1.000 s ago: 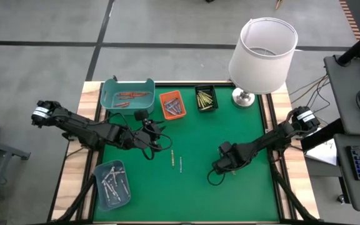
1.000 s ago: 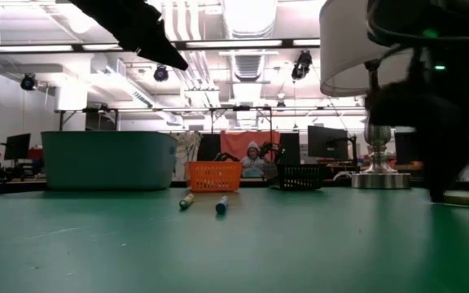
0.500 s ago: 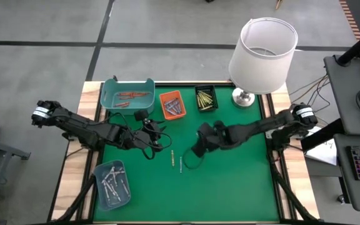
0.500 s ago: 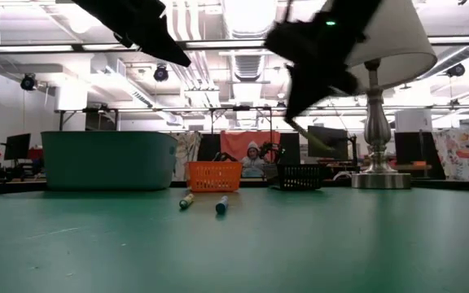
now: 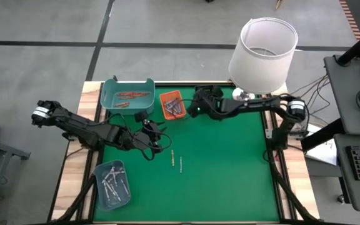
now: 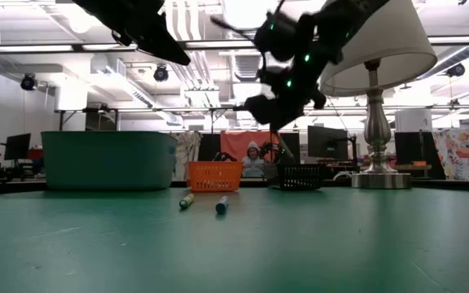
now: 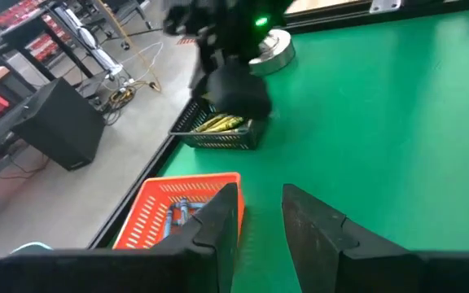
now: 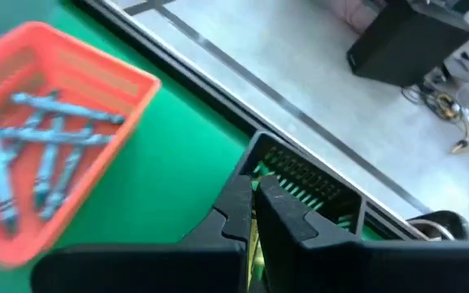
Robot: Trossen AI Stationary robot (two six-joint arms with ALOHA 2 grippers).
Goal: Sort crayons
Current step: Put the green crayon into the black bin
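Observation:
My right gripper [image 5: 197, 109] hovers over the black tray [image 5: 206, 99] of yellow-green crayons, shut on a yellow-green crayon [image 8: 253, 238]. My left gripper [image 5: 161, 139] is open and empty, above the mat left of centre; its fingers show in its wrist view [image 7: 259, 213]. Two loose crayons lie flat on the green mat: a yellow-green one [image 6: 186, 200] and a blue one [image 6: 221, 204], also in the high view [image 5: 172, 157] [image 5: 180, 164]. The orange tray [image 5: 172, 104] holds blue crayons, the teal tray [image 5: 128, 94] red ones. My right gripper pinches the yellow-green crayon between its two fingers; only a thin strip of it [image 8: 253, 244] shows in the gap. The crayon is lifted clear of the mat. Which part of it the fingers have is hidden by the fingers themselves.
A lamp with a white shade [image 5: 262, 50] stands at the far right corner, close to my right arm. A pale tray [image 5: 112, 182] of silvery grey crayons lies at the near left. The three small trays line the far edge.
My right gripper has risen from the mat's right near part and swept toward the far edge and left, ending over the black tray. The two loose crayons have stayed put.

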